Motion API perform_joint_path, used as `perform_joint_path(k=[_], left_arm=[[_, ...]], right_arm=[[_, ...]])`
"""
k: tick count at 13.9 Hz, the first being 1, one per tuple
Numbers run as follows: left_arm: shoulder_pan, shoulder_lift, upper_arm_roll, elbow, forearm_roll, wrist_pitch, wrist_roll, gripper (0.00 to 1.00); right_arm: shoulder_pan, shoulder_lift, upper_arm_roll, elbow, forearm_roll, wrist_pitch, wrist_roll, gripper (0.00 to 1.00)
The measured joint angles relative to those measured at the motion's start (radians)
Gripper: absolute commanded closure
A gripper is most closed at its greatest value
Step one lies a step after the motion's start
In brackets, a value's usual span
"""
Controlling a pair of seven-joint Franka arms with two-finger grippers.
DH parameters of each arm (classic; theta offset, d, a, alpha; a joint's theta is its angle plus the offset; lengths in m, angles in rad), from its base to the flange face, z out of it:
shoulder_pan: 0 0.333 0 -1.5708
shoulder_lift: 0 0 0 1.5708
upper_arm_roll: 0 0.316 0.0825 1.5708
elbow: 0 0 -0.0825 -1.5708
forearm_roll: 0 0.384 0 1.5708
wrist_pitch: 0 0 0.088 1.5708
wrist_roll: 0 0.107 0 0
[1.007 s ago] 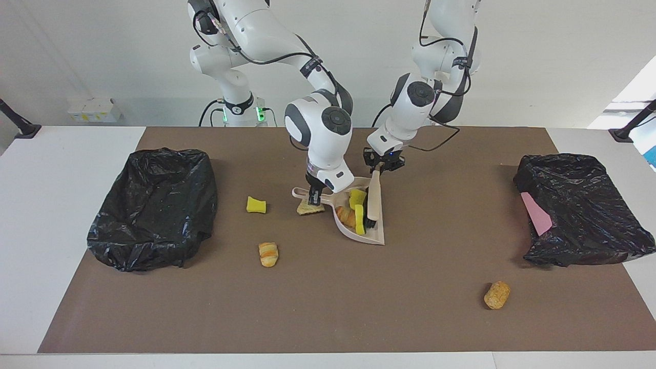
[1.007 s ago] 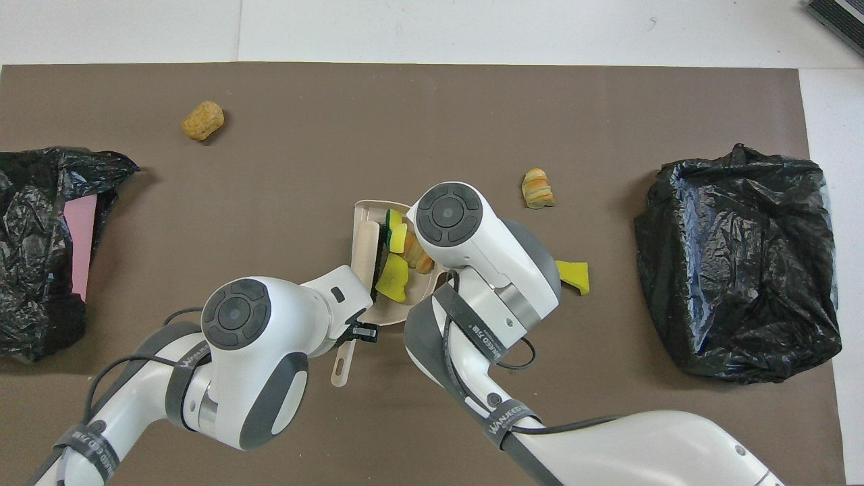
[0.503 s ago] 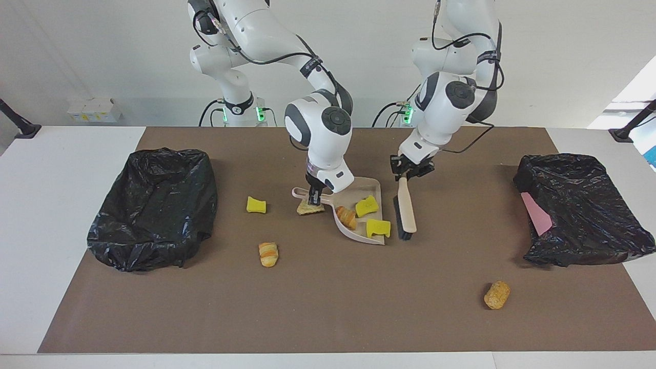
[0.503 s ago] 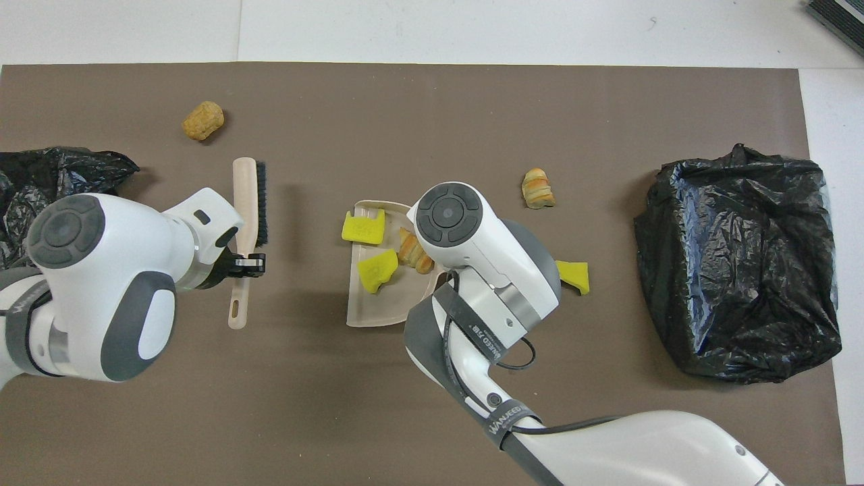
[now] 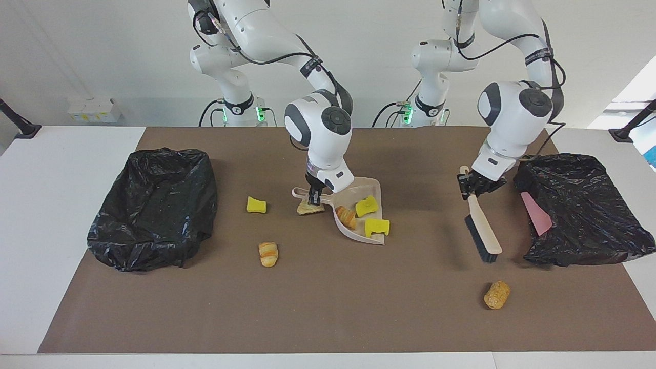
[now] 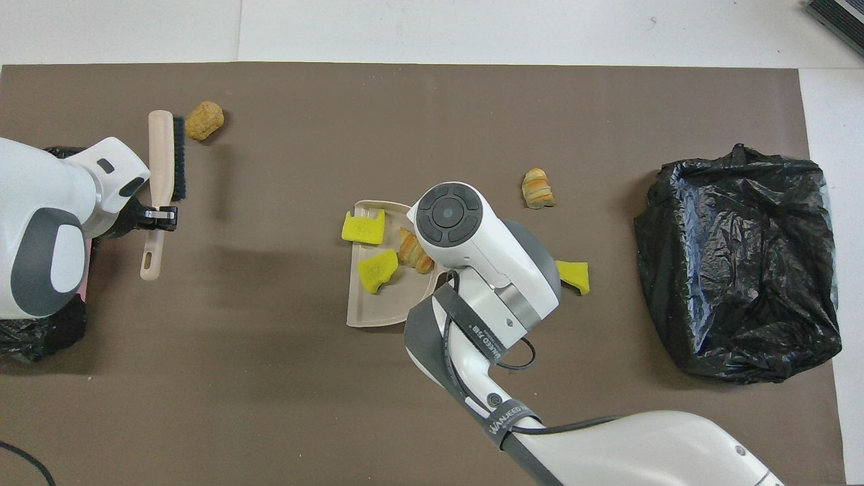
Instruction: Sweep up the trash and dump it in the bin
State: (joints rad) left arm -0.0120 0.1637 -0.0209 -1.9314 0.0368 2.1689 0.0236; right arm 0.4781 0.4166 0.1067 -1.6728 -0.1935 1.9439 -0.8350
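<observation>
Now the left gripper (image 5: 472, 191), clenched on the brush (image 5: 483, 231), should drop bristles beside the corn lump (image 5: 497, 294), probably sweeping toward the dustpan (image 5: 359, 233) gripped by the right gripper (image 5: 313, 197).

Wall: we see a plain white wall (image 5: 102, 46).
Surface: we see a white surface (image 5: 51, 205) under a brown rectangular mat (image 5: 328, 307).
Light: we see daylight at one edge (image 5: 640, 92).

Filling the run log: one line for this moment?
left gripper: holds brush over mat | right gripper: holds dustpan handle | in pan: three scraps | loose: four
</observation>
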Motion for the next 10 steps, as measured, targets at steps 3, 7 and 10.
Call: perform_joint_path(k=[3, 7, 10], left_arm=[[0.014, 0.135, -0.001, 0.151, 0.078, 0.000, 0.049, 1.00], [0.047, 0.271, -0.002, 0.300, 0.129, 0.008, 0.228, 1.00], [0.052, 0.332, -0.002, 0.346, 0.141, 0.021, 0.379, 1.00]], right_arm=[[0.000, 0.000, 0.000, 0.000, 0.000, 0.000, 0.000, 1.00], [0.000, 0.000, 0.000, 0.000, 0.000, 0.000, 0.000, 1.00], [0.000, 0.000, 0.000, 0.000, 0.000, 0.000, 0.000, 1.00]])
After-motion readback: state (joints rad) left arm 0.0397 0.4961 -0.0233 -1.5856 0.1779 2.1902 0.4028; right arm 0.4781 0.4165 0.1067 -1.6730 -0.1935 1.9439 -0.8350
